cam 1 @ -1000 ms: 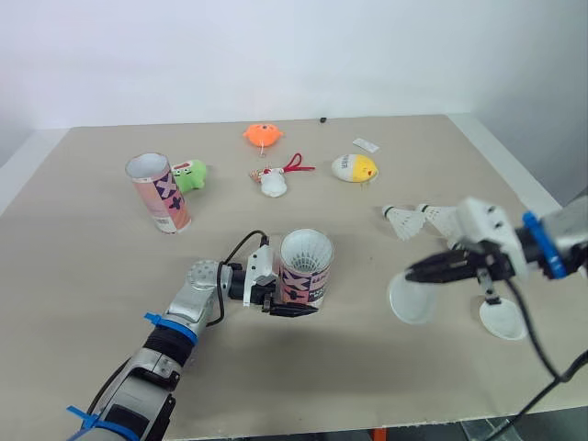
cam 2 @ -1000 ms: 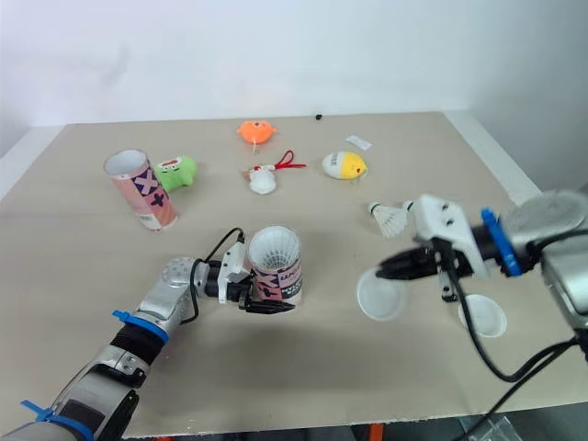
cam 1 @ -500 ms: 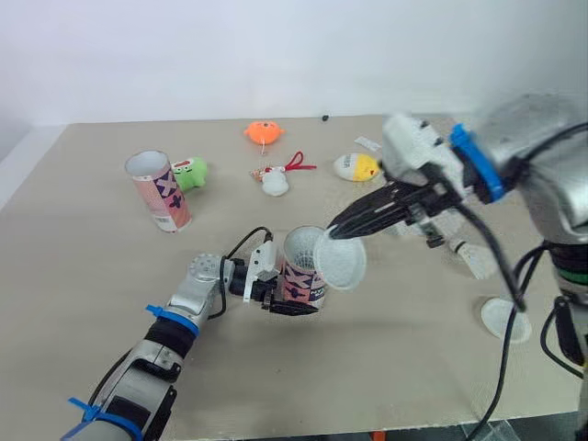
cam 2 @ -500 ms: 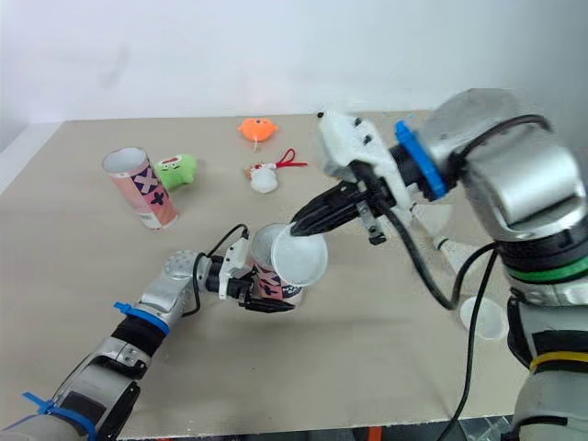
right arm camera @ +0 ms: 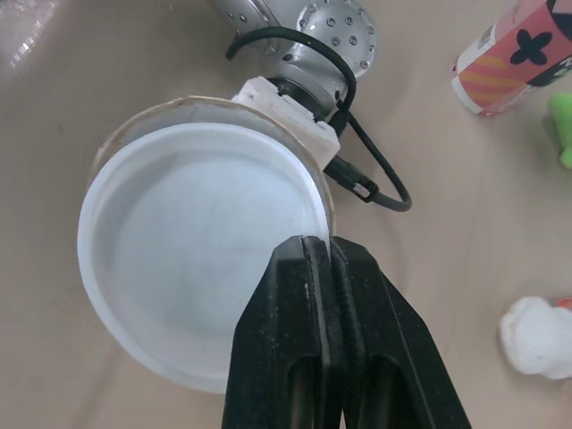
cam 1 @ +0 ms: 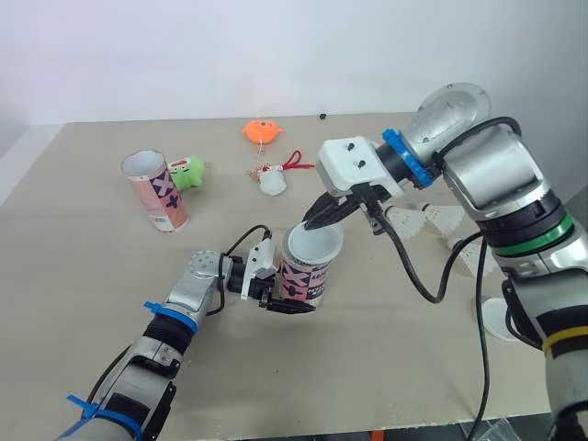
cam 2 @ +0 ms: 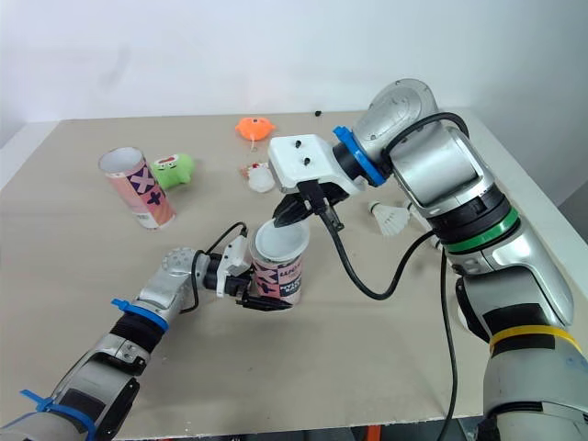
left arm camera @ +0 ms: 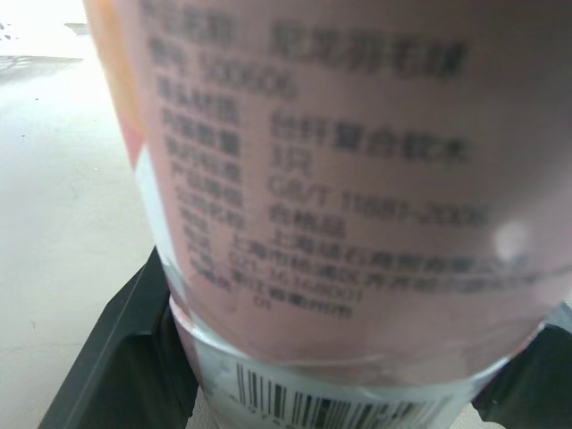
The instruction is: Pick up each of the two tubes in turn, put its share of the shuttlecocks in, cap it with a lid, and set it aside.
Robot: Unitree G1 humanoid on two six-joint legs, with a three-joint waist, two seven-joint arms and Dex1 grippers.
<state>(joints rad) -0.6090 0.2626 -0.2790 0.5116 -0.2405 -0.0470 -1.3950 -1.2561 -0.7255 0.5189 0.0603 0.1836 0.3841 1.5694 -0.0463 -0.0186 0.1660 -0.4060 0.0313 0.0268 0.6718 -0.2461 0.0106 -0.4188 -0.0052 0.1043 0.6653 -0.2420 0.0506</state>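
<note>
Jaws first: the right jaws are pinched narrow on the edge of a round white translucent plastic lid (right arm camera: 201,268). The left jaws are clamped on the lower body of a short pink cardboard tube printed with black crosses (cam 1: 308,277).

On the broad beige counter (cam 1: 83,276) that tube stands near the middle, its long axis close to upright, open end up. The right arm reaches in from about two o'clock and holds the lid directly over the mouth, so the lid lies straight above the tube rather than beside it. In the right wrist view the lid sits off-centre: an arc of the tube's rim shows bare on one side while the lid overhangs the other. To my eye it isn't seated yet. It wants sliding square, then pressing down along the tube's axis while the left jaws brace.

A second pink printed tube (cam 1: 156,190) stands uncapped at ten o'clock, well apart. White feathered shuttlecocks (cam 1: 439,218) lie at two o'clock. At least one more is inside the held tube; the lid hides it now.
</note>
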